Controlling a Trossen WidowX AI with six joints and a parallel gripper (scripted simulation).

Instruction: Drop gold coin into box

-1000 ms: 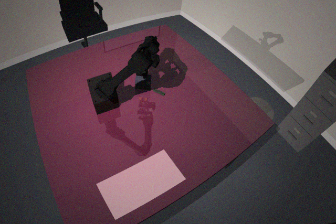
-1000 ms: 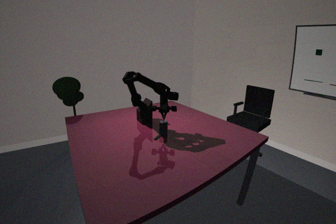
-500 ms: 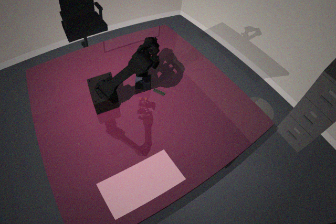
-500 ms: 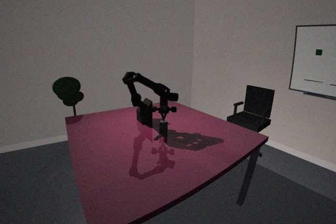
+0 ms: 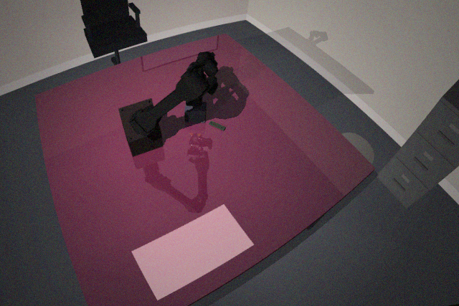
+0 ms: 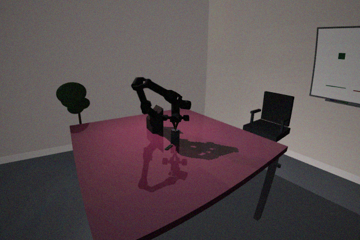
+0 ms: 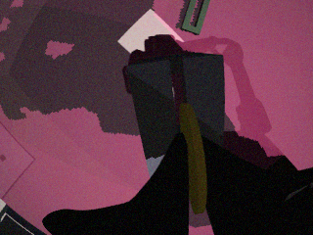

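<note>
While the arm bends down over the magenta worktop (image 6: 116, 155), your claw (image 7: 196, 211) is clamped on the gold coin (image 7: 194, 157), gripping it edge-on between the two dark fingers. You see this best in the wrist view: the coin runs as a narrow olive-gold strip from between the fingers toward the grey box (image 7: 156, 105) directly below. Its far end sits over the lid, lined up with the thin dark slot (image 7: 175, 85) down the middle of the lid. Whether the coin's edge has entered the slot, you cannot tell.

The dark-green holder (image 7: 199, 2) lies on the worktop just beyond the box, apart from it, its long recess showing worktop colour inside.

In the exterior view the claw (image 6: 174, 128) points straight down at the top of the box (image 6: 174, 138), with the holder (image 6: 168, 146) a small sliver beside the box's foot. In the top view the arm covers most of the box (image 5: 194, 113); the holder (image 5: 216, 125) is just to its side.

Off the worktop you can note a black chair (image 6: 271, 118), a whiteboard (image 6: 337, 64) and a grey drawer cabinet (image 5: 422, 158).
</note>
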